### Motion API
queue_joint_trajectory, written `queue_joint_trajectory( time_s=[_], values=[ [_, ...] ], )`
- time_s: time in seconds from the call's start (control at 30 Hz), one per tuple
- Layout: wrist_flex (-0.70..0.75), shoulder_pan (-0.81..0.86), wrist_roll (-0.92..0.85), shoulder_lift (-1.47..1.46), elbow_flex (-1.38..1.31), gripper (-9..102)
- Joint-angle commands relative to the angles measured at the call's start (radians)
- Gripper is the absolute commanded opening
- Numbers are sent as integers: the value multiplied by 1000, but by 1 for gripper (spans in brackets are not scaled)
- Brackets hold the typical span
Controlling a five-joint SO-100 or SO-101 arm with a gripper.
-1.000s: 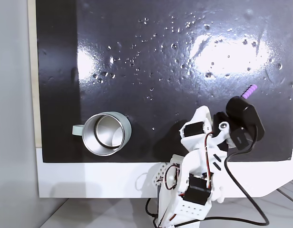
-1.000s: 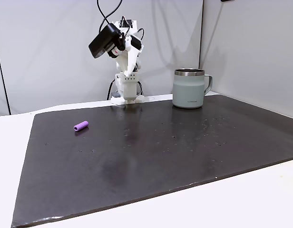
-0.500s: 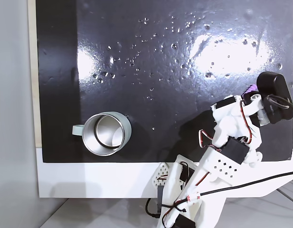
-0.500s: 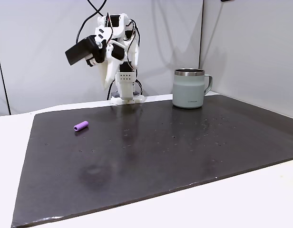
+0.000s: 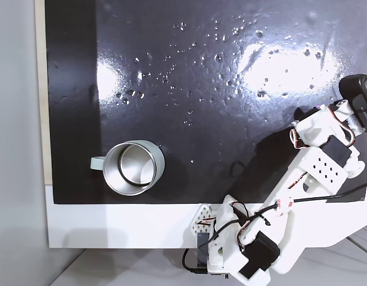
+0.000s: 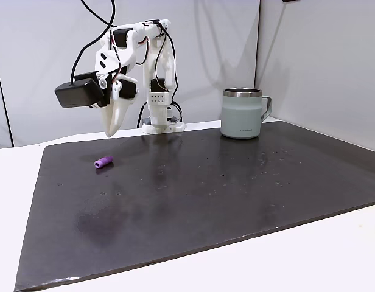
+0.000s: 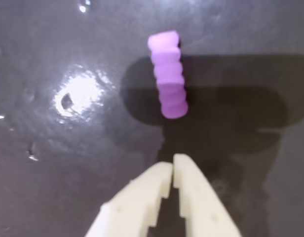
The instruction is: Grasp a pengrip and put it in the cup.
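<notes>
arm point(image 6: 152, 73): white printed plastic, black servos
cables: black, plus thin red leads
wrist camera point(image 6: 77, 96): black box
fingers point(image 7: 194, 195): cream, tapered, stepped edges

In a fixed view from the side, my two-finger white plastic gripper point(image 6: 109, 131) hangs above the dark mat point(image 6: 236, 188), just behind and above the small purple ribbed pengrip point(image 6: 103, 161), which lies on the mat at its left. The sage-green steel cup point(image 6: 241, 114) stands far right at the mat's back edge. In the wrist view, the pengrip point(image 7: 168, 74) lies ahead of my closed fingertips point(image 7: 172, 168), apart from them.
</notes>
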Motion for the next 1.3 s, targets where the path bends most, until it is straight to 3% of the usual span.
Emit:
queue_joint_trajectory(
  time_s=[0.0,0.2,0.53,0.8,1.27],
  values=[
    [8,18,-55,-5,-72,0],
    [14,32,-97,-74,-135,1],
    [158,43,-40,-281,-469,4],
    [204,40,-18,-413,-592,20],
    [265,34,-35,-571,-667,19]
  ],
)
